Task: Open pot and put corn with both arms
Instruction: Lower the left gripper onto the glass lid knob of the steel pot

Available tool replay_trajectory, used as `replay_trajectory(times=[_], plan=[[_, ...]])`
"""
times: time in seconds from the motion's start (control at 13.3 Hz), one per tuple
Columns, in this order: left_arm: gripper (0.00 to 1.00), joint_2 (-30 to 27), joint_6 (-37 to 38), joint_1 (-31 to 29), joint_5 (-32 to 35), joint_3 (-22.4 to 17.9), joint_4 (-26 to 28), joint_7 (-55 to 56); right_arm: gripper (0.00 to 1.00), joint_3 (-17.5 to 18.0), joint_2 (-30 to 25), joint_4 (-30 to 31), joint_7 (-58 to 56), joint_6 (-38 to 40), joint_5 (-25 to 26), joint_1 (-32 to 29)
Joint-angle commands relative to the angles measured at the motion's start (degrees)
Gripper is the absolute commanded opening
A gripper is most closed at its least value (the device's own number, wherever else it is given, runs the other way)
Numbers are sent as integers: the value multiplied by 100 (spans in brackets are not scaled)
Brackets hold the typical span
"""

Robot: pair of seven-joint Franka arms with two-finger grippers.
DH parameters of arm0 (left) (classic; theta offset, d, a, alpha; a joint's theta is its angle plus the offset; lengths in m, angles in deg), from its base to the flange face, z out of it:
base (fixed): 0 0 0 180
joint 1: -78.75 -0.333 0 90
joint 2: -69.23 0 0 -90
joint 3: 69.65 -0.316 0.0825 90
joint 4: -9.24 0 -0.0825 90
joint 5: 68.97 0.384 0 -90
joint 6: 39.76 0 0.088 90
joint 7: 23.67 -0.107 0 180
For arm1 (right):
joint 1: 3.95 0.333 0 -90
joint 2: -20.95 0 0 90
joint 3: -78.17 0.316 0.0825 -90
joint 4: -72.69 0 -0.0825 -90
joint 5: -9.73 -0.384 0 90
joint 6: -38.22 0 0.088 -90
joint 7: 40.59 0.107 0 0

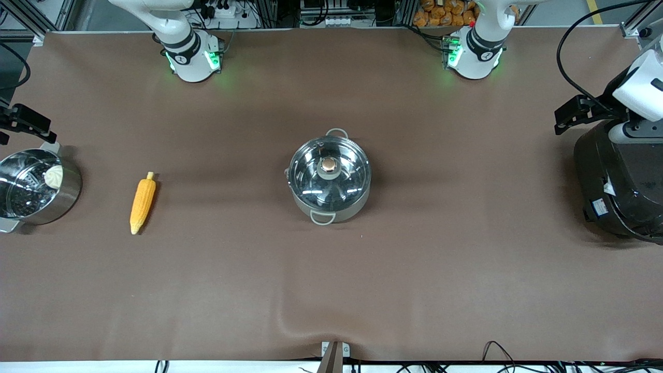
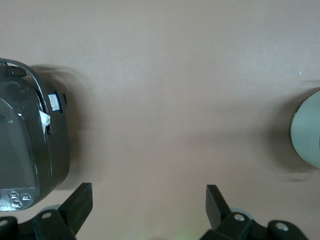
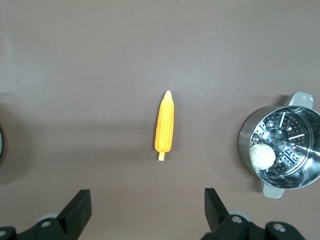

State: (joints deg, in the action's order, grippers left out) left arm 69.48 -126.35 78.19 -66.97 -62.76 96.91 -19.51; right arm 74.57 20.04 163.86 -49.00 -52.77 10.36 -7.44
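Note:
The steel pot (image 1: 329, 178) stands mid-table with its glass lid (image 1: 311, 173) on and the copper knob (image 1: 328, 165) on top. The yellow-orange corn (image 1: 142, 203) lies flat on the mat toward the right arm's end, its pale stub pointing toward the robots. My right gripper (image 3: 146, 202) hangs open and empty high over the mat, close to the corn (image 3: 165, 125). My left gripper (image 2: 149, 197) hangs open and empty high over bare mat, between the pot's edge (image 2: 307, 131) and the rice cooker.
A steel steamer pot (image 1: 62, 199) with a white bun (image 1: 54, 176) stands at the right arm's end of the table. A large black rice cooker (image 1: 619, 186) stands at the left arm's end. Brown mat (image 1: 331, 280) covers the table.

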Motion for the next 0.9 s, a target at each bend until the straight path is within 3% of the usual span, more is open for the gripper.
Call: replay_trajectory(times=[0.0, 0.3, 0.6, 0.83], plan=[[100, -43, 124, -58, -42, -4, -57, -187, 100, 52, -5, -12, -126, 29, -10, -82], [100, 18, 124, -40, 55, -4, -144, -152, 100, 52, -5, -12, -126, 29, -10, -82], [100, 430, -77, 126, -173, 127, -144, 92, 100, 52, 4, -3, -126, 29, -10, -82], [100, 870, -551, 538, -463, 329, -311, 1651, 100, 52, 13, -3, -126, 11, -10, -82]])
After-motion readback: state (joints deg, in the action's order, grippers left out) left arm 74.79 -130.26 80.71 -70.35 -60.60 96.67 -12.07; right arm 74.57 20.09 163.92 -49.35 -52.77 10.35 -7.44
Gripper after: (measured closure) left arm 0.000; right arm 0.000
